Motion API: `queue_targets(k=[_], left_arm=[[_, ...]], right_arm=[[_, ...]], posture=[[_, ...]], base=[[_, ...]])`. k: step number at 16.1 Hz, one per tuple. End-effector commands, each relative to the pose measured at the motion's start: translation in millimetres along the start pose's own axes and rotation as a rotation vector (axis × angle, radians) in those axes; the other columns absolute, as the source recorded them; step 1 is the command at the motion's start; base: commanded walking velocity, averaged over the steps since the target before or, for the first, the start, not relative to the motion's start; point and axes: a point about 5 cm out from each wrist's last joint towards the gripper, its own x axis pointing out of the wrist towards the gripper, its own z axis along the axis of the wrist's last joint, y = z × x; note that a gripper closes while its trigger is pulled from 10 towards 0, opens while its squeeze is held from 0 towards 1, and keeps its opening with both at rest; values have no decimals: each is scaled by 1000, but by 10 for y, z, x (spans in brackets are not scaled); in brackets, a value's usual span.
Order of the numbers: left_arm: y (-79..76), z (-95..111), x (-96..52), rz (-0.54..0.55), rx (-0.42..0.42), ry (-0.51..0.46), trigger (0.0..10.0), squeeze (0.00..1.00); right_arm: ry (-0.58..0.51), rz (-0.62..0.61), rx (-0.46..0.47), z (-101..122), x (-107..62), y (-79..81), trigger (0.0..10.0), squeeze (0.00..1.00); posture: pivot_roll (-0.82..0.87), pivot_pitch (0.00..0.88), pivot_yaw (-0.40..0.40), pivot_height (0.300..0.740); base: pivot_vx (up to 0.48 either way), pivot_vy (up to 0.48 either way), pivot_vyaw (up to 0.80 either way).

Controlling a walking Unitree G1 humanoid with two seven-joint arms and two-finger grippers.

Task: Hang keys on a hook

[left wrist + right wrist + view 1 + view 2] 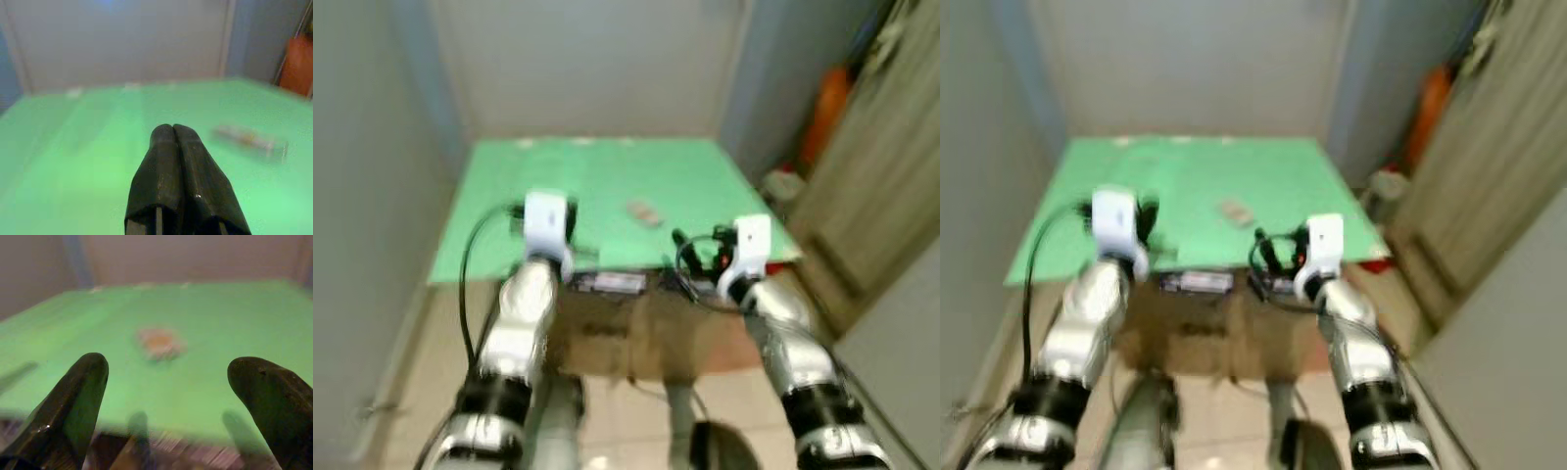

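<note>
Your small brownish bunch of keys [643, 211] lies flat on the green-topped counter [499, 211], a little right of its middle and well back from every edge; it is too blurred to make out any single key or ring. Bare green surface lies on all sides of it, widest toward the far edge and toward the left side. Your right gripper [171, 396] hangs just over the near edge of the counter, its two black fingers spread wide apart, with the keys ahead of the gap between them and nothing held. Your left gripper [174, 134] sits over the near left part of the counter with its fingers pressed together and nothing between them; the keys lie off to its right. Below the near edge you see a brown cardboard front [636, 338] with a pale label [612, 284] and some black cable near the right wrist. The far edge meets a plain pale wall [597, 59], with grey walls closing in on both sides. On the right side stands a wooden door panel [876, 166], with an orange object [824, 108] in the corner behind it. The pale tiled floor [416, 392] shows at the near left.
</note>
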Motion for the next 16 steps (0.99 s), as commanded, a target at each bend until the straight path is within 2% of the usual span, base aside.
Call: queue_targets(k=[1,3,8,13,16], left_arm=[[19,122,59,0,26,-44,10000,0],[38,118,71,-5,36,-39,10000,0],[29,106,92,-49,86,-30,10000,0],[-87,89,156,-156,165,15,10000,0],[-168,72,177,-206,167,33,10000,0]], right_arm=[[-20,11,-20,73,31,8,10000,0],[-19,21,-28,62,22,12,10000,0],[-15,24,-28,36,9,13,10000,0],[-16,28,-27,16,-2,26,10000,0],[-19,29,-32,21,-2,27,10000,0]], posture=[[21,0,-30,602],[20,0,-32,602],[19,0,-26,602],[14,0,-18,602],[6,0,-12,602]], base=[[0,0,0],[0,0,0],[365,308,0],[446,0,0],[480,0,0]])
